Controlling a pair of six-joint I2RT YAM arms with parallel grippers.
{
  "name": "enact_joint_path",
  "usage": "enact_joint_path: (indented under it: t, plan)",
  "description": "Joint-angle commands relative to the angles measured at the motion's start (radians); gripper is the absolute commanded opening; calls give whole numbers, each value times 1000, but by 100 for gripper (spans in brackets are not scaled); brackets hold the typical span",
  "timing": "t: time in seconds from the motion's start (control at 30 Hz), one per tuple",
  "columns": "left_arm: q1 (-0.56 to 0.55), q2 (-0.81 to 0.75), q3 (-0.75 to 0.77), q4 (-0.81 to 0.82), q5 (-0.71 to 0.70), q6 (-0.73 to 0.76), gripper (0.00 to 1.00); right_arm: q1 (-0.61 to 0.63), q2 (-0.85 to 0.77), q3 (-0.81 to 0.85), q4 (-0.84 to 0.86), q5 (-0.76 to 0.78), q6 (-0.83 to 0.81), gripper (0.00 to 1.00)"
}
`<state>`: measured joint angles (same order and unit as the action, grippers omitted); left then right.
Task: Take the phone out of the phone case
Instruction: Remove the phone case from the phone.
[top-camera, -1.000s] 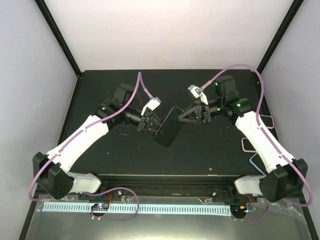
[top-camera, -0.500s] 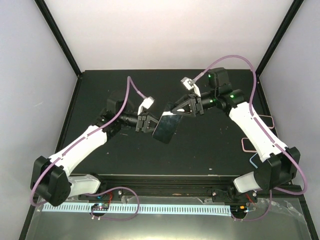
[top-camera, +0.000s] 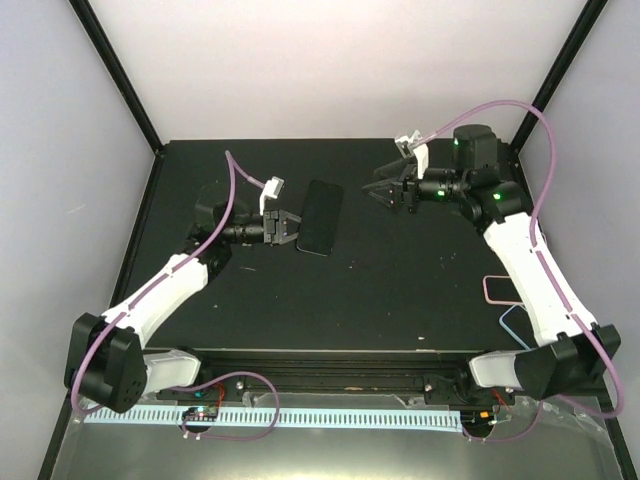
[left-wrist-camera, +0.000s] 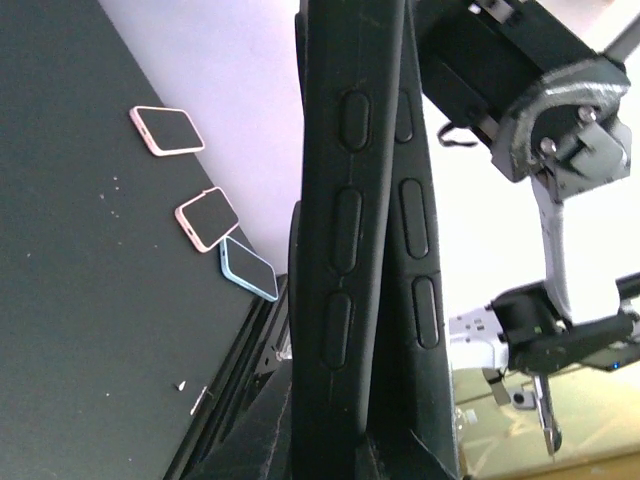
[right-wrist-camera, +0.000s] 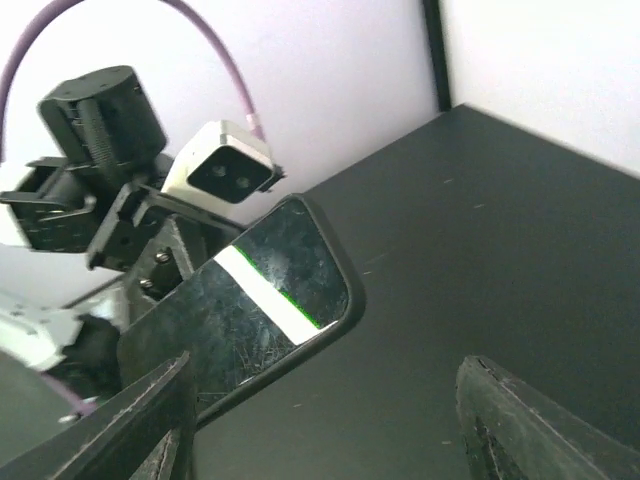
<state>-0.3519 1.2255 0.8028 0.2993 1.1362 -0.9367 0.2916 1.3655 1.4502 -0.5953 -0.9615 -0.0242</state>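
Note:
The phone (top-camera: 318, 217) sits in its black phone case, held tilted above the dark table (top-camera: 400, 290) near the middle back. My left gripper (top-camera: 285, 228) is shut on its left end. In the left wrist view the case's side edge (left-wrist-camera: 340, 220) with oval buttons runs up between my left gripper's (left-wrist-camera: 345, 440) jaws. My right gripper (top-camera: 385, 190) hangs open to the right of the phone, apart from it. In the right wrist view the glossy screen (right-wrist-camera: 260, 300) with the case's black rim lies ahead of the right gripper (right-wrist-camera: 330, 430), nothing between its fingers (right-wrist-camera: 150, 420).
Two pink-rimmed phones (left-wrist-camera: 166, 130) (left-wrist-camera: 207, 219) and a blue-rimmed one (left-wrist-camera: 248, 268) lie on the table's right edge, the blue one (top-camera: 515, 325) nearest the front. Black frame posts (top-camera: 120, 75) and white walls close in the back.
My right gripper let go of the phone, opened and drew back to the far right. My left arm carried the phone back and left, turning it lengthwise.

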Motion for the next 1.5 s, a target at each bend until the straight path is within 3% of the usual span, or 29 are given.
enact_joint_path:
  t: [0.0,0.2,0.63,0.97,1.47]
  plan:
    - [21,13,39,-9,-68,-59,2,39,-84,-52,85,258,-84,72]
    - [43,15,64,-171,-158,-79,2,190,-117,-90,103,498,-211,71]
    - [99,23,25,-234,-230,-288,2,512,-55,-84,109,880,-418,66]
    - [103,20,7,-215,-224,-354,2,643,35,-60,165,1021,-404,63]
    - [103,11,-3,-207,-221,-384,2,713,139,-12,176,1129,-422,59]
